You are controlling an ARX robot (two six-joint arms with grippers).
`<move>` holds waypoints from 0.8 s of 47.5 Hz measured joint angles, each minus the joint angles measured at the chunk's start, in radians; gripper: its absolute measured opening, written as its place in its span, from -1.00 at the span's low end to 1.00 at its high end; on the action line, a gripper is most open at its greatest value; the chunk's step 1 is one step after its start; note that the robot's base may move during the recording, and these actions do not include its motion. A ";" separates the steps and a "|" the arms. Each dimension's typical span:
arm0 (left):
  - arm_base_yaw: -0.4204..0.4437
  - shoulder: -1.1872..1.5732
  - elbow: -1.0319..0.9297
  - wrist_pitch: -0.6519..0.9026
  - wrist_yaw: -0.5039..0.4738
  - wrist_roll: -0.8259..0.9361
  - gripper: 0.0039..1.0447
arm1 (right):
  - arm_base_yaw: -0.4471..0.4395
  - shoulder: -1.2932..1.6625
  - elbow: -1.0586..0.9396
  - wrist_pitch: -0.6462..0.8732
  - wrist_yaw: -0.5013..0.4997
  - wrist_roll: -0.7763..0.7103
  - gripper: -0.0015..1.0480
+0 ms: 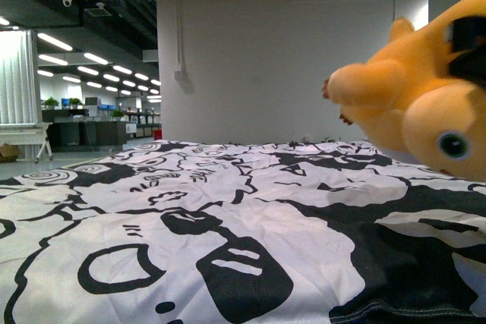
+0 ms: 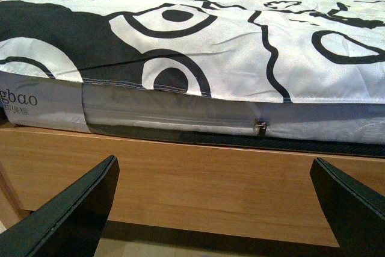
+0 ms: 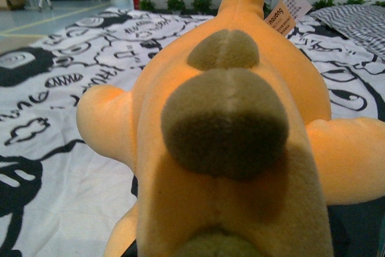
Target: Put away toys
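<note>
The left gripper (image 2: 213, 162) hangs low, facing the wooden side of the bed (image 2: 180, 191). Its jaws are spread wide with nothing between them. It has no part in this step and is best kept there, out of the carrying path.

In the front view, the black-and-white printed cover (image 1: 228, 210) on the bed fills everything from 7 o'clock round to 4 o'clock. No box or basket for toys shows in any view.

At 3 o'clock in the front view is the plush toy (image 1: 410, 104), orange-yellow with brown patches on its back. It is raised at a tilt just above the cover, with one stubby limb poking toward 9 o'clock. A dark part of the right gripper (image 1: 469, 45) sits against its upper side at 2 o'clock. In the right wrist view the plush fills the picture and hides the jaws, so I can only judge that they are clamped on its body.

The step in hand looks like carrying the toy off the bed. To do it well:
- Grip firmly, since soft stuffing yields and can slip.
- Lift it clear before moving sideways, so that no limb or the paper tag (image 3: 289, 11) snags the loose cover.
- Move smoothly, because the long body may swing.
- Open the jaws only once the toy is over its container.
</note>
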State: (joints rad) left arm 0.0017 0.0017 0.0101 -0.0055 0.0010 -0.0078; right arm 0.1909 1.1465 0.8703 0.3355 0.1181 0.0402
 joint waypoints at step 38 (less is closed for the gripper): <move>0.000 0.000 0.000 0.000 0.000 0.000 0.89 | -0.395 -0.814 -0.525 -0.227 -0.431 0.143 -0.63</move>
State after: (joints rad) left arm 0.0017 0.0017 0.0101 -0.0055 0.0010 -0.0078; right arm -0.2039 0.3321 0.3450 0.1081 -0.3126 0.1833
